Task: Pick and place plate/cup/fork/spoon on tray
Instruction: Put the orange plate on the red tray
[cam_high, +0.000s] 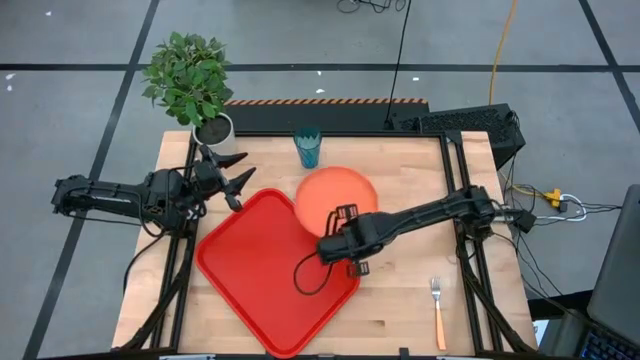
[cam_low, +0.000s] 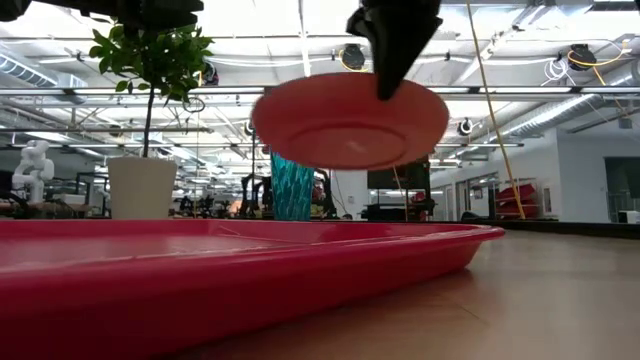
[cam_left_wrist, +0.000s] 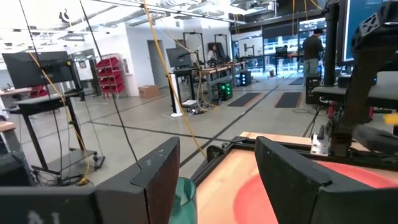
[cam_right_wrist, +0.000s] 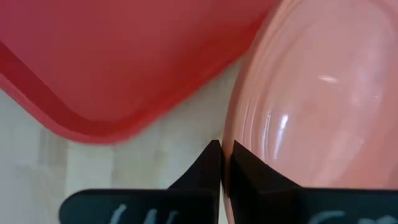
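Observation:
The orange plate (cam_high: 338, 190) (cam_low: 350, 120) hangs in the air by the red tray's (cam_high: 265, 265) (cam_low: 250, 260) far right corner, held by my right gripper (cam_high: 338, 228) (cam_right_wrist: 224, 158), which is shut on its rim. The teal cup (cam_high: 308, 147) (cam_low: 293, 187) stands upright on the table behind the plate. The fork (cam_high: 438, 310) lies flat near the table's front right. My left gripper (cam_high: 238, 172) (cam_left_wrist: 214, 180) is open and empty above the tray's far left corner. The spoon is out of view. My right gripper pinches the plate's rim (cam_right_wrist: 231, 134) between its two fingertips, on the plate's near side. The fingers come from above, pointing down. The plate is lifted clear of the table and the tray, close to level, as the low view shows.
A potted plant in a white pot (cam_high: 212, 128) (cam_low: 140, 185) stands at the table's far left corner, close to my left gripper. A black cable loop (cam_high: 310, 275) hangs from the right arm above the tray. Bare wood lies to the tray's right.

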